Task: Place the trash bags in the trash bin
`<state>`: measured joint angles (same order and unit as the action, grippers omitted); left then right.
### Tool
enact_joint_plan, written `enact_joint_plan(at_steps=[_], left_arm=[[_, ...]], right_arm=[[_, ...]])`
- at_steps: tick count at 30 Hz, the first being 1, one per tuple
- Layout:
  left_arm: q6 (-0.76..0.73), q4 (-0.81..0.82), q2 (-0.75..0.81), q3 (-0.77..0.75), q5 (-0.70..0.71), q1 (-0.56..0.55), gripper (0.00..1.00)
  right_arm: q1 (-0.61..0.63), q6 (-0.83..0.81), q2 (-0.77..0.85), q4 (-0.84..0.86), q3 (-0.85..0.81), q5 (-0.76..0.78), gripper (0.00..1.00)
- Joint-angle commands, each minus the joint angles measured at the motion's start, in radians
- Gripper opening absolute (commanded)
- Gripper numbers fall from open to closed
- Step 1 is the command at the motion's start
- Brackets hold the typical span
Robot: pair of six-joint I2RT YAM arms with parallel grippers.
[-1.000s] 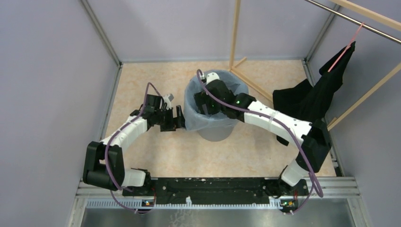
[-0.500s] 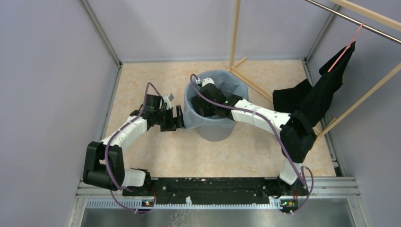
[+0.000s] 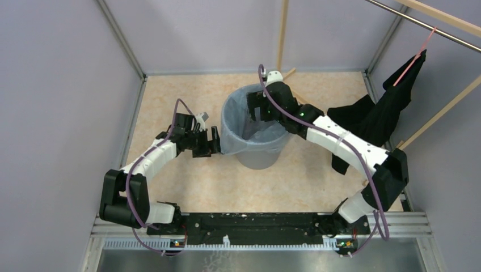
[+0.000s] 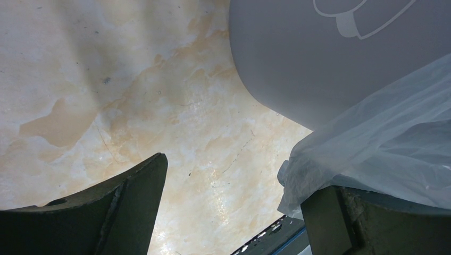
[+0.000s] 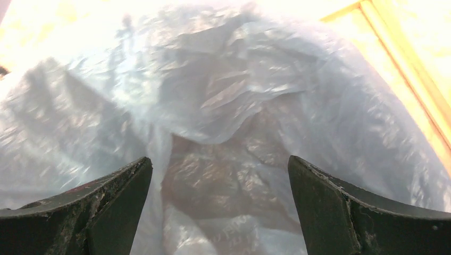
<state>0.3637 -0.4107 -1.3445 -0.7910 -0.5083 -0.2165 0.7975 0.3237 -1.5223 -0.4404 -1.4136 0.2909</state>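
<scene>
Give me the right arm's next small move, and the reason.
Probably lower the right gripper and close on the loose trash bag film below it. Its jaws are open above the trash bin, wrinkled film sags inside, and the left gripper, also open, only has the overhang draped on one finger.

Top camera looks straight down; only the right wrist camera closely faces the trash bags [image 3: 232,136].

The trash bin [image 3: 258,158] gapes open; wooden frame [image 3: 282,39] close behind.
</scene>
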Motion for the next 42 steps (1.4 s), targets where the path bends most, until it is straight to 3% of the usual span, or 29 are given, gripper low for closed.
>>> enact_joint_plan(at_steps=[1, 12, 21, 25, 30, 33, 42], left_arm=[[-0.006, 0.027, -0.001, 0.006, -0.003, 0.008, 0.94], [-0.006, 0.024, -0.006, 0.002, 0.002, 0.009, 0.94], [-0.006, 0.027, -0.005, 0.003, -0.002, 0.014, 0.94], [-0.006, 0.027, 0.001, 0.003, -0.003, 0.014, 0.94], [-0.009, 0.026, 0.017, 0.006, 0.007, 0.015, 0.94], [-0.017, 0.025, 0.039, 0.004, 0.016, 0.016, 0.95], [0.015, -0.01, 0.215, 0.028, 0.232, 0.015, 0.98]], right_arm=[[-0.024, 0.003, -0.074, 0.06, 0.019, -0.037, 0.99], [-0.012, 0.055, -0.269, 0.134, 0.041, -0.074, 0.93], [-0.013, 0.041, -0.128, 0.084, -0.022, -0.093, 0.94], [-0.014, 0.039, -0.051, 0.148, 0.046, -0.089, 0.99], [-0.019, 0.069, -0.132, 0.169, 0.102, -0.08, 0.97], [-0.009, 0.065, -0.195, 0.142, 0.061, -0.097, 0.91], [0.016, -0.053, -0.071, 0.037, -0.155, -0.004, 0.94]])
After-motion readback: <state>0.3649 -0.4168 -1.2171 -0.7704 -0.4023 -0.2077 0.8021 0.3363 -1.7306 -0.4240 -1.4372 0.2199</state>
